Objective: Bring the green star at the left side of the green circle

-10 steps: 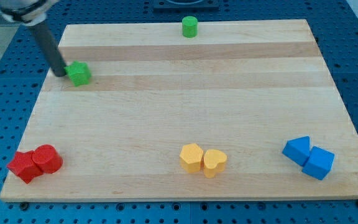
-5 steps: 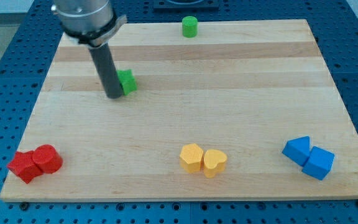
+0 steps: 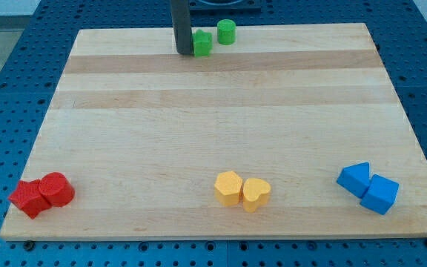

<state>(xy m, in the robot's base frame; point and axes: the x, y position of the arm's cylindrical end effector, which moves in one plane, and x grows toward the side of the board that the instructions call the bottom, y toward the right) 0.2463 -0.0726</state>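
The green star [image 3: 202, 43] lies near the view's top, just left of and slightly below the green circle [image 3: 226, 32], with a small gap between them. My tip [image 3: 184, 52] rests on the board right against the star's left side. The dark rod rises straight up out of the view's top.
Two red blocks [image 3: 41, 194] sit at the bottom left corner. A yellow hexagon [image 3: 228, 187] and a yellow heart [image 3: 256, 193] sit at the bottom middle. Two blue blocks [image 3: 368, 188] sit at the bottom right. The wooden board [image 3: 221, 133] ends just above the green circle.
My tip has pushed the green star up and to the right, from the left-middle of the board to beside the green circle. The other blocks have not moved.
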